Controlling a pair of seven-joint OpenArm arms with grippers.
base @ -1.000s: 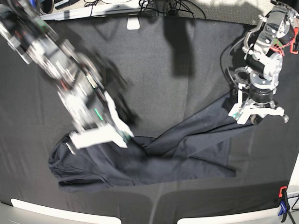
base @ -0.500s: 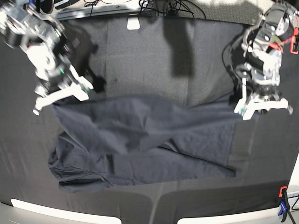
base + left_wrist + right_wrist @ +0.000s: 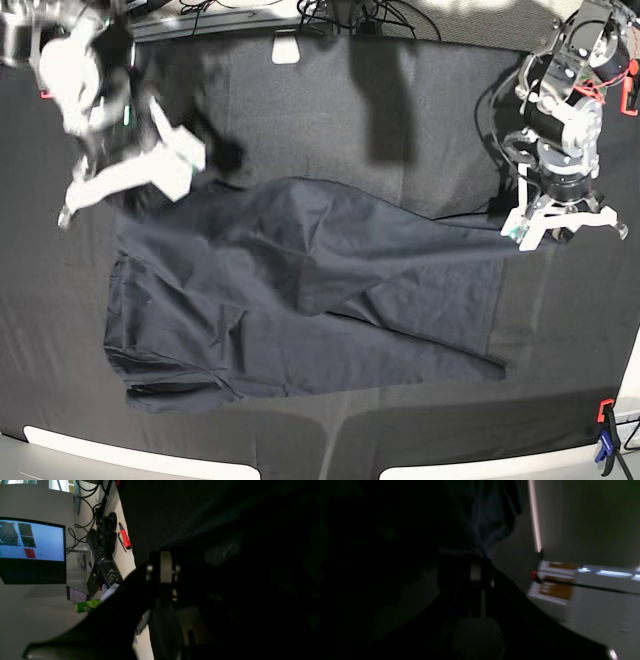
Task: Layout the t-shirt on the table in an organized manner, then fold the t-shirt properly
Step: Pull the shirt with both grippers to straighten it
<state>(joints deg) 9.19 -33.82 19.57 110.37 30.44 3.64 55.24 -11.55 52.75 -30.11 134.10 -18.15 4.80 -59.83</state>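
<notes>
Black-clothed bench [image 3: 330,110] fills the base view, cables and a pale rim at the far edge, a clamp at the near right corner. Shirt [image 3: 300,300] lies across the middle to near-left, partly spread but not flat: a diagonal fold runs through the centre and the near-left end is bunched.

Step in hand, as I read it: layout, not folding yet. Both arms stretch the shirt by its far edge.

Right gripper [image 3: 130,175] sits at the far-left, raised and tilted, blurred; jaws pressed together, apparently pinching the shirt's far-left corner. Right wrist view is very dark but shows navy cloth bunched at the closed fingertips.

Left gripper [image 3: 560,220] points down at the right, jaws together at the shirt's far-right corner; cloth runs taut towards it, so likely pinched. Left wrist view too dark to confirm.

Next move likely needs both corners pulled apart and set down level, so the centre fold drops out, then the near-left bunch smoothed.
</notes>
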